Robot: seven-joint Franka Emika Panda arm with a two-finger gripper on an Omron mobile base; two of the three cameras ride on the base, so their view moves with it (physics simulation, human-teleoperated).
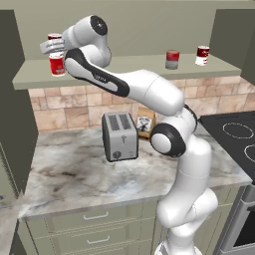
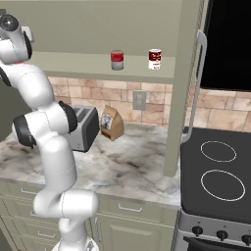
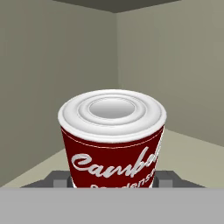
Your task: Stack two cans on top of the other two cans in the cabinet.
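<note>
up at the left end of the shelf (image 1: 129, 63) the claw (image 1: 48, 48) sits with a soup can (image 3: 113, 138) dead centre between its two finger tips (image 3: 59, 178), can upright, long axis vertical, lid toward the camera. tips flank the can low on both sides, set about can-width apart. looks like it has hold of the can, but contact is hidden by the can body, so i can't tell for sure.

from the left base camera, a red can (image 1: 57, 64) stands on the shelf just under the wrist, and another can (image 1: 54, 37) pokes out behind the hand, higher up. can't tell which of these is the one between the tips, or whether the two are already stacked.

far off to the claw's right along the same shelf: a greyish-bottom can (image 1: 172, 59) and a white-bottom can (image 1: 202, 55), standing side by side, apart, nothing on top of either.

judgement: next move turns on vertical alignment, can axis over the lower can's lid. single arm, so no choice of hand.

below: toaster (image 1: 119, 135) and a brown bag (image 2: 112, 122) on the counter (image 1: 74, 174).
</note>
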